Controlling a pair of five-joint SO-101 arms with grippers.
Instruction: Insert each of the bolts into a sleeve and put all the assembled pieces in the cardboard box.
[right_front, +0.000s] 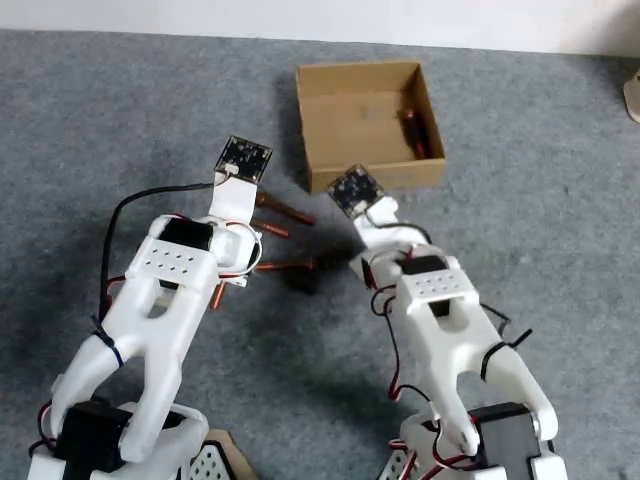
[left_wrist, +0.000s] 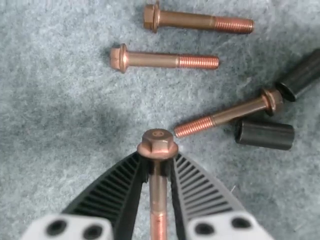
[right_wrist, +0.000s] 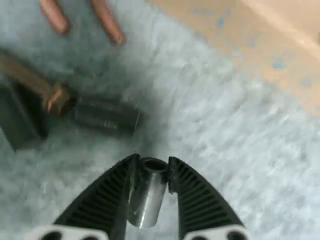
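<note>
My left gripper (left_wrist: 158, 159) is shut on a copper bolt (left_wrist: 158, 145), gripped just under its head and held above the carpet. Three loose bolts (left_wrist: 197, 21) (left_wrist: 162, 59) (left_wrist: 227, 114) lie beyond it, with two black sleeves (left_wrist: 265, 133) (left_wrist: 300, 80) beside the nearest one. My right gripper (right_wrist: 152, 167) is shut on a dark sleeve (right_wrist: 148, 192), its open end facing away from the wrist. In the high view the cardboard box (right_front: 330, 100) stands at the back, with one assembled piece (right_front: 415, 133) against its right wall. Both arms hover near the loose bolts (right_front: 285, 208) in front of the box.
Grey carpet covers the table. In the right wrist view another sleeve (right_wrist: 107, 116) and a bolt head (right_wrist: 57, 97) lie just ahead, and the box wall (right_wrist: 240, 30) stands farther off. A cardboard scrap (right_front: 225, 445) lies by the left arm's base.
</note>
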